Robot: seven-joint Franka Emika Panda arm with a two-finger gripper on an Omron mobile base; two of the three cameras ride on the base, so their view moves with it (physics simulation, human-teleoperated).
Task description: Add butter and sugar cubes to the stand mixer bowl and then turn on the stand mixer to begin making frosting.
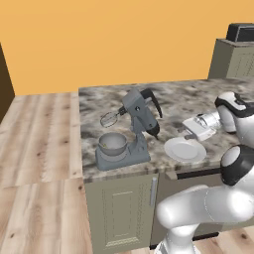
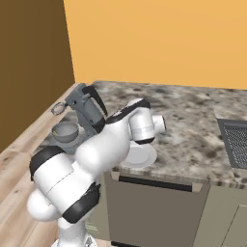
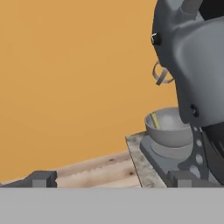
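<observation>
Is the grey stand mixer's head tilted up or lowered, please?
Tilted up: the grey stand mixer holds its wire whisk above the grey metallic bowl.

The stand mixer bowl (image 3: 168,129), holding something yellow, sits on the stand mixer (image 3: 197,65) base.

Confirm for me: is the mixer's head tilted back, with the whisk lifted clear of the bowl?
Yes. In the left base view the stand mixer has its head tipped up, and the wire whisk hangs above and apart from the stand mixer bowl.

marbled grey stone worktop (image 1: 183,96) over pale green cabinet door (image 1: 120,212). flat white round plate (image 1: 184,150) near the front edge. orange wall (image 1: 124,39) behind; light wood plank floor (image 1: 39,149). dark appliance (image 1: 240,32) on far cabinet.
</observation>
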